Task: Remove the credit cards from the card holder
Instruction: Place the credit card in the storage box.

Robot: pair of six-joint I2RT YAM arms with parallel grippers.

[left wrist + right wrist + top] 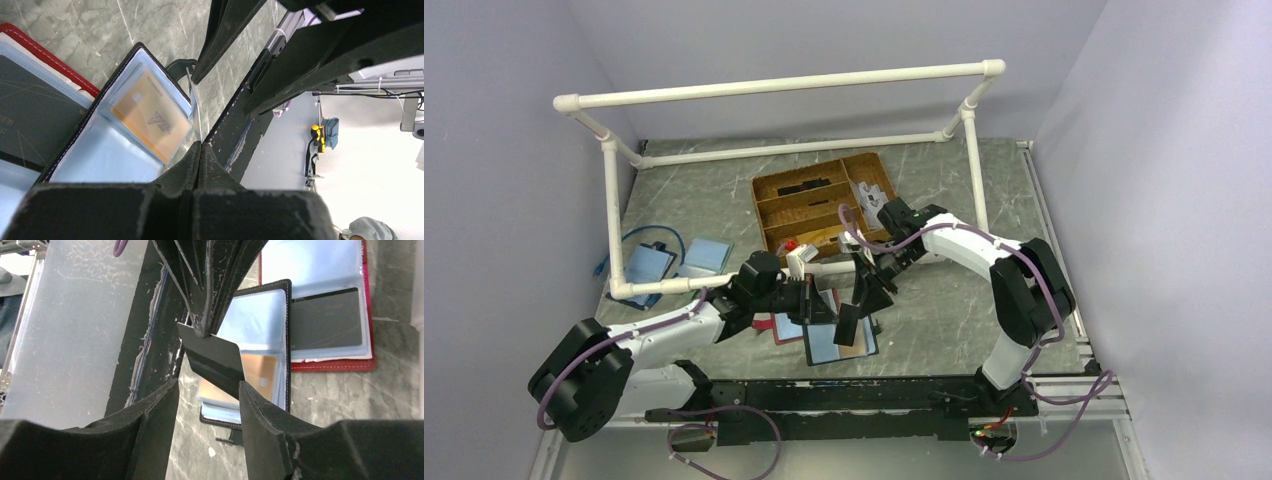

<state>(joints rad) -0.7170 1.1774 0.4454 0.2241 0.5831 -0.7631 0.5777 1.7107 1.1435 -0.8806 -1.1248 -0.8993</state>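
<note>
One card is out; at least one is left. The left claw (200,150) is pressed together on a long edge of the dark card (215,360) and holds it up in the air, above the card holder (287,340). In the left wrist view the card shows only as a thin edge rising from the shut tips.

The right claw (207,385) is spread, one finger to each side of that card. Its left finger stands apart from the card. The card's lower corner runs in behind the right fingertip, and I cannot tell whether the two touch. It reads as a handover being set up, or a brace for the card, not a grip.

The card holder lies open and flat on the surface (944,310), just beside the red holder (330,365), their edges touching or overlapping. An orange card (150,120) sits inside one of its clear sleeves, so the task looks about half done. Left to do, as I judge it: set the dark card down away from the holder, then draw the orange one out. Whether other sleeves hold more cards is hidden.
</note>
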